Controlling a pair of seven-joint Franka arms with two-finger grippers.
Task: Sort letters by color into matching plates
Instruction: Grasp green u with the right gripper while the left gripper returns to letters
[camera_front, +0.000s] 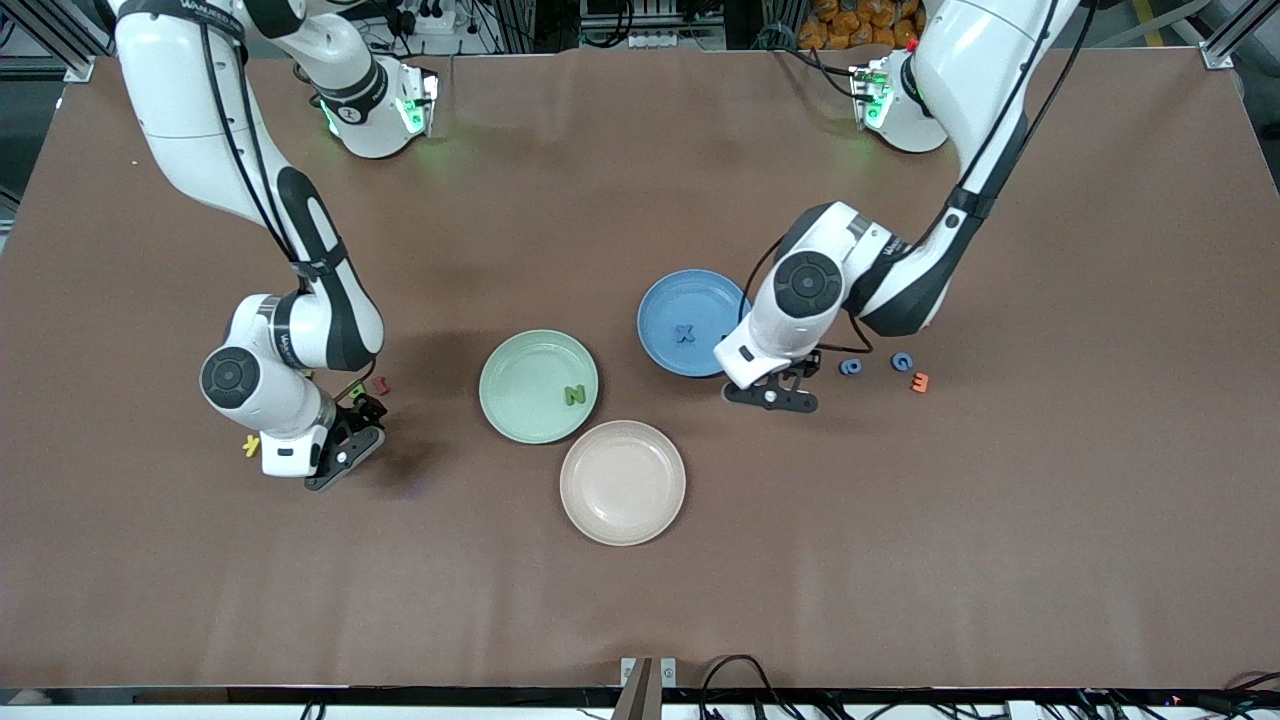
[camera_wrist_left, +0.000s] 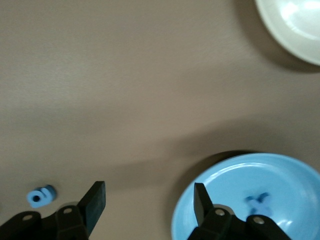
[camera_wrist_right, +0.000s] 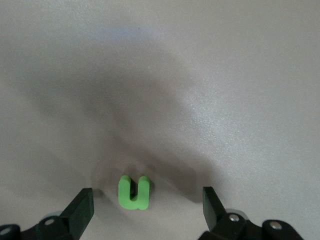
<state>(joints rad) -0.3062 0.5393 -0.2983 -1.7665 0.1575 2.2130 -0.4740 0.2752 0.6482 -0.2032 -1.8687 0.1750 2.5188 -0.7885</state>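
- Lying flat on the brown table, a green U-shaped letter sits between the right gripper's two black fingers; in the right wrist view its open prongs point to 12 o'clock, its long axis running along that line, square to the gap between the fingers.
- Spread wide, those fingers stand clear of the U on both sides, touching nothing and holding nothing.
- In the front view the right gripper hangs low at the right arm's end of the table; a yellow letter lies at its 9 o'clock and a red letter at its 1 o'clock.
- The green plate holds a green N at its 3 o'clock rim; the blue plate holds a blue X near its centre.
- The beige plate sits nearer the front camera, just beside the green one.
- The left gripper is over bare table at the blue plate's 4 o'clock edge, its fingers released and parted with nothing between them.
- Two blue letters and an orange letter lie at the left gripper's 3 o'clock; open table spreads wide toward the front camera.
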